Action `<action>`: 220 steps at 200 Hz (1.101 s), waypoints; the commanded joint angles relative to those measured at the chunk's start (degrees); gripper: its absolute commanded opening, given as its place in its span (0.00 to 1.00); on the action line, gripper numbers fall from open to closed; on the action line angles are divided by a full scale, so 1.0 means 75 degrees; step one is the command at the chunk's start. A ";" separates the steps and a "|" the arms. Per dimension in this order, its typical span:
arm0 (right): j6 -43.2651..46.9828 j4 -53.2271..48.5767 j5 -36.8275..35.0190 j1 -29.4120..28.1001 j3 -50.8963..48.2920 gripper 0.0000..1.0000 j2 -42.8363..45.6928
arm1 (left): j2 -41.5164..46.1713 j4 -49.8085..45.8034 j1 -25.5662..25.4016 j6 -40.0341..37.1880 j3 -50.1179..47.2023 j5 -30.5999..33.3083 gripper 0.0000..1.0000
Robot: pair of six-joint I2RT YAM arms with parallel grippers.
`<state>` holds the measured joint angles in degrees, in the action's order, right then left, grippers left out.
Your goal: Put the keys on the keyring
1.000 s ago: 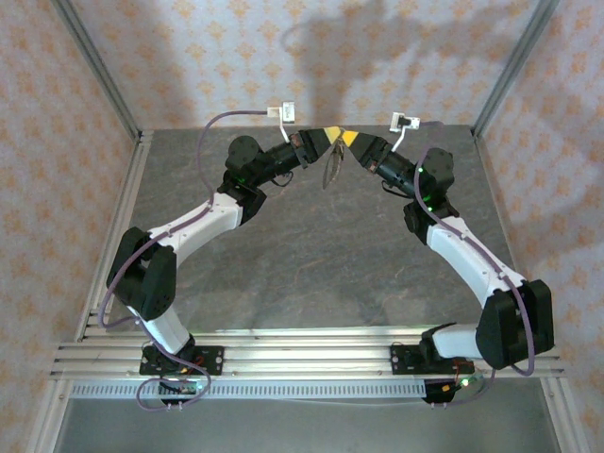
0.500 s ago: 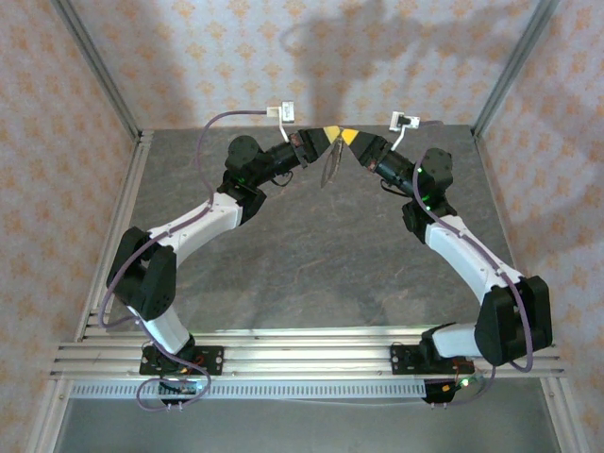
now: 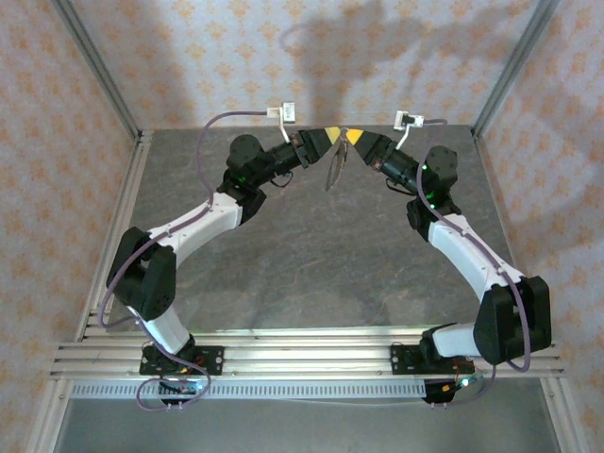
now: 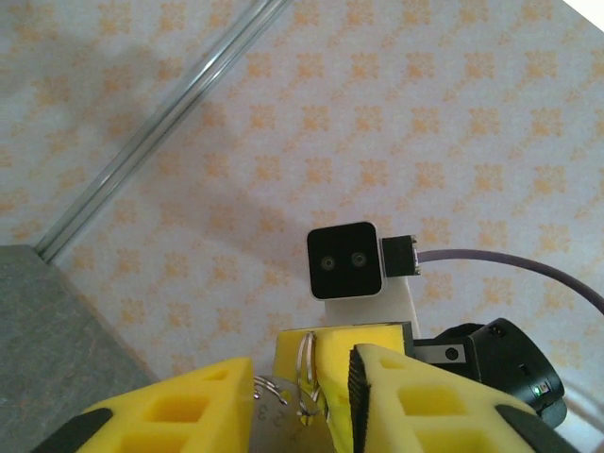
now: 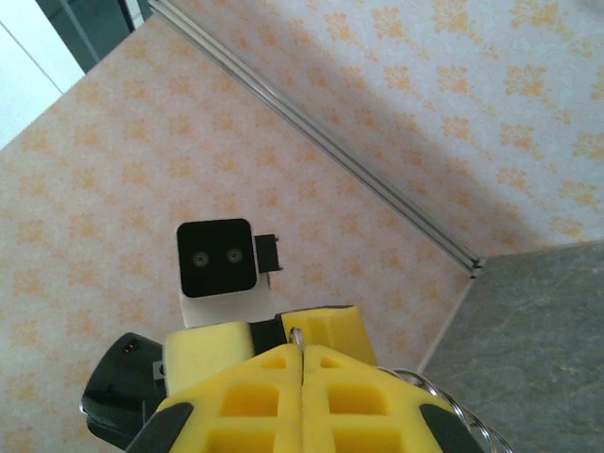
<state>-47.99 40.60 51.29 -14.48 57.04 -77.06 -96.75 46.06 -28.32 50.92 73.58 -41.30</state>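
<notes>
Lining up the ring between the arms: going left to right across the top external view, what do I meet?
left arm's base → left gripper → keyring → right gripper → right arm's base

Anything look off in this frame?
Nothing broken or spilled. Only oddity: the keyring dangles in mid-air above the table, pinched by the shut right hand; the left hand stands open beside it.
</notes>
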 commanded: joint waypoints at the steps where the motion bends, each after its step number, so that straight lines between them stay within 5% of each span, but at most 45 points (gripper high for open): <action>1: 0.0536 -0.0362 0.0636 0.0083 0.0594 0.00 -0.0045 | 0.0492 -0.0129 0.0196 -0.0230 0.0311 0.0006 0.39; 81: 0.3007 -0.3701 0.2098 0.0195 0.2382 0.00 -0.0743 | 0.0424 -0.3063 0.0934 -0.2185 0.1614 -0.1881 0.55; 117: 0.3829 -0.4949 0.2735 0.0284 0.3346 0.00 -0.1478 | -0.0030 -0.5450 0.1068 -0.3890 0.2829 -0.2873 0.58; 147: 0.4207 -0.5588 0.3063 0.0358 0.3904 0.00 -0.1948 | -0.0456 -0.6684 0.1166 -0.4703 0.3553 -0.3285 0.55; 220: 0.4687 -0.6244 0.3267 0.0380 0.4196 0.00 -0.2160 | -0.1157 -0.7261 0.1367 -0.4936 0.4132 -0.3514 0.40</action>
<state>-15.29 -5.74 73.23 -11.88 85.86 -93.30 -104.47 -5.15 -18.33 16.36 101.30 -64.84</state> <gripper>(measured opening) 0.046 0.423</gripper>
